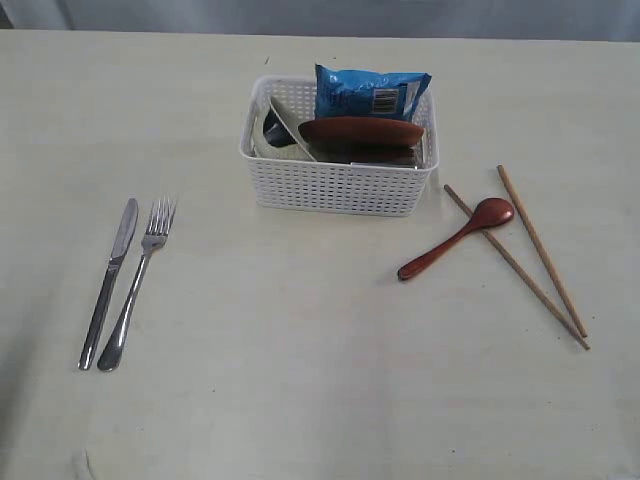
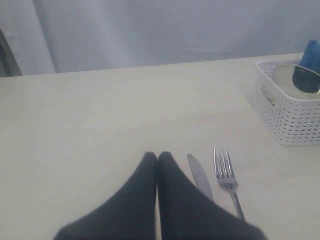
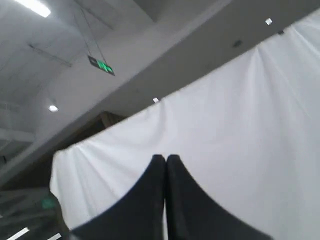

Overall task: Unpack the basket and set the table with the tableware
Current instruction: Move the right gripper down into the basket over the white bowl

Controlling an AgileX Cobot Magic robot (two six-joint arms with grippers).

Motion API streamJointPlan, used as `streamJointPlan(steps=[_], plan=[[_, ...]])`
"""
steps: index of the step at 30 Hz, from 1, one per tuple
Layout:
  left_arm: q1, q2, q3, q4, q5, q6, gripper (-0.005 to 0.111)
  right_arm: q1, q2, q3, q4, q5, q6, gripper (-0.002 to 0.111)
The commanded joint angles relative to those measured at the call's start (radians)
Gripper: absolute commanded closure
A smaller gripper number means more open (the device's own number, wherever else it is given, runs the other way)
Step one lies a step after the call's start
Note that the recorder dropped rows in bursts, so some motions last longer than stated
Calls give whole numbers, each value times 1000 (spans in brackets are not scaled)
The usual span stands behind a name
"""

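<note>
Both end effectors are standing pressed shut and holding nothing. The left end effector (image 2: 157, 157) is hovering over the counter (image 1: 300, 400) just beside the knife (image 2: 200, 177) and fork (image 2: 226, 175). The right end effector (image 3: 165, 159) is pointing up at a white curtain and ceiling, so its camera is showing none of the work.

The basket (image 1: 338, 188) is sitting mid-counter, holding the plate (image 1: 360, 132) lying across the top, the bowl (image 1: 285, 128) tipped on its side against the left wall, and a blue bag (image 1: 370, 92) standing behind. I cannot make out a cup.

The main risks are lying inside that basket:
- The plate is offering only a thin rim, so a shallow pinch is likely to slip.
- The bowl is leaning, so pulling the plate could let it roll or clatter.
- The basket looks light, so a snagged lift could drag or tip it.
- The bag could come out with the plate.

On the right, the spoon (image 1: 455, 242) is lying across one of the chopsticks (image 1: 542, 250). Anything set down nearby could scatter them.
</note>
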Motion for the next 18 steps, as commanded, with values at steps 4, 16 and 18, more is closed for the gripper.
streamJointPlan(steps=[4, 16, 18], plan=[[3, -5, 4, -6, 0, -6, 107, 56, 323, -269, -34, 517, -132, 108], [3, -5, 4, -6, 0, -6, 107, 431, 926, -648, 184, 957, -531, 61], [3, -5, 4, -6, 0, -6, 107, 476, 1017, -712, 226, 1020, -577, 58]])
